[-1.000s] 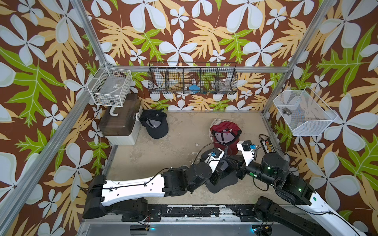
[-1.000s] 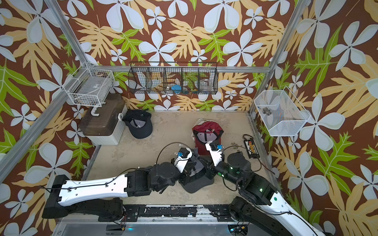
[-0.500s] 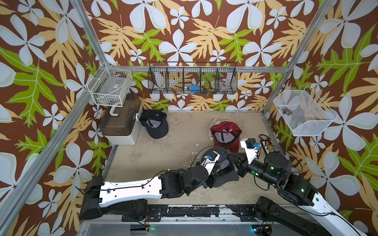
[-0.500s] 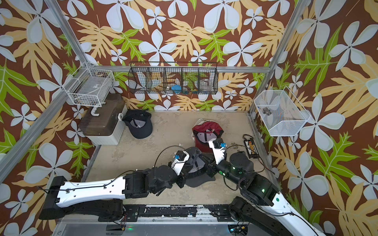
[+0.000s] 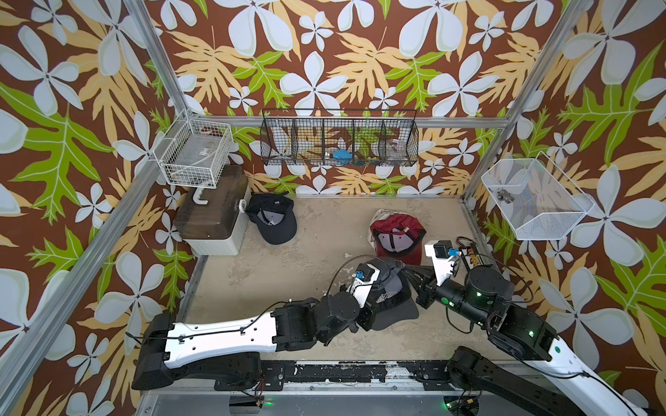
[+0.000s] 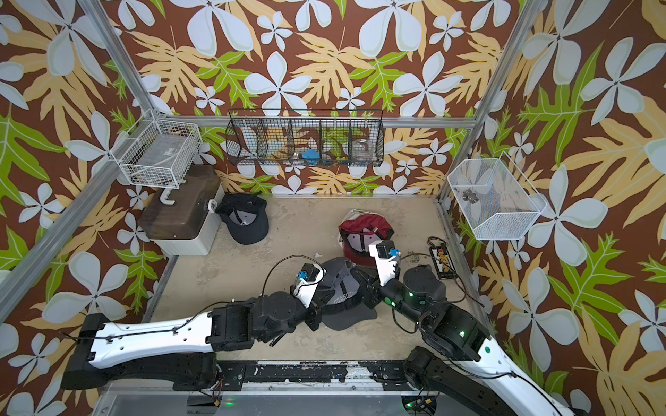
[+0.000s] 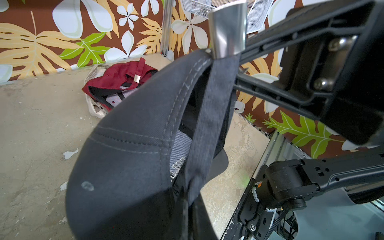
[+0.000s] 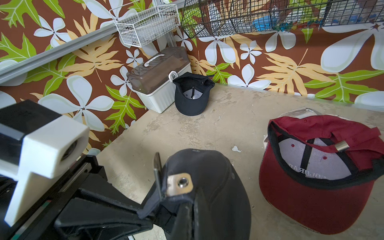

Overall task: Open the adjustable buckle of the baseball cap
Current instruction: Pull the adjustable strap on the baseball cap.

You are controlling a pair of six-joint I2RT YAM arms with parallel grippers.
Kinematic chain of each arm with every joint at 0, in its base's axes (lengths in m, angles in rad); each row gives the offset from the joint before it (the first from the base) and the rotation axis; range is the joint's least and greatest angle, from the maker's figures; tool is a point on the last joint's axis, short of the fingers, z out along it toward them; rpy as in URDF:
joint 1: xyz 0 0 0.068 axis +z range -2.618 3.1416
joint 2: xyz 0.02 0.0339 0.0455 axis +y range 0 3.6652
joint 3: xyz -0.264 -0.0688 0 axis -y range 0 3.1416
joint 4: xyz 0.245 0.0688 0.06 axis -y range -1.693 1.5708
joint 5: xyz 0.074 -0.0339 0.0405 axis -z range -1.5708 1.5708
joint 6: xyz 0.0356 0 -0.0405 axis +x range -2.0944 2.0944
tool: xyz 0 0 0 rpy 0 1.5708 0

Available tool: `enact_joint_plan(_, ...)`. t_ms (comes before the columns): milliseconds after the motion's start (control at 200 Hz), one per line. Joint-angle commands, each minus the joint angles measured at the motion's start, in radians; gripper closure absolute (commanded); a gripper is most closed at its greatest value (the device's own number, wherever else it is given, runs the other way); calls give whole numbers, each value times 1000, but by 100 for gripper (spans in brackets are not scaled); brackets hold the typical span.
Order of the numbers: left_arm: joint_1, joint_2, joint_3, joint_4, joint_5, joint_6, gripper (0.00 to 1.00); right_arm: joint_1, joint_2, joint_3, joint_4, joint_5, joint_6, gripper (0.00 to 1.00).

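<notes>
Dark cap (image 5: 391, 288) held up off worktop (image 5: 288, 273), front-centre, btw both arms. Left tool (image 5: 373, 313) clenched on strap (image 7: 207, 128), right tool (image 8: 166, 208) clenched on fabric by buckle (image 8: 180, 184). Risk: cloth slips under pull, cap drops, buckle stays shut.

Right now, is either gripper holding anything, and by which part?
Both hold the gray cap. The right gripper pinches it at the buckle. The left gripper seems shut on the strap lower down, though the cap hides most of that grip.
</notes>
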Motion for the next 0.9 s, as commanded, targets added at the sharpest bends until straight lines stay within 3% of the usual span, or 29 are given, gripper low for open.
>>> enact_joint_plan(0,2,-10,-8,-16,-11,-16,100,1,-5,4,47,35,12,100)
enact_joint_plan(891,2,-158,-143,-13,-11,-70,100,-2,46,88,-1,375,71,100)
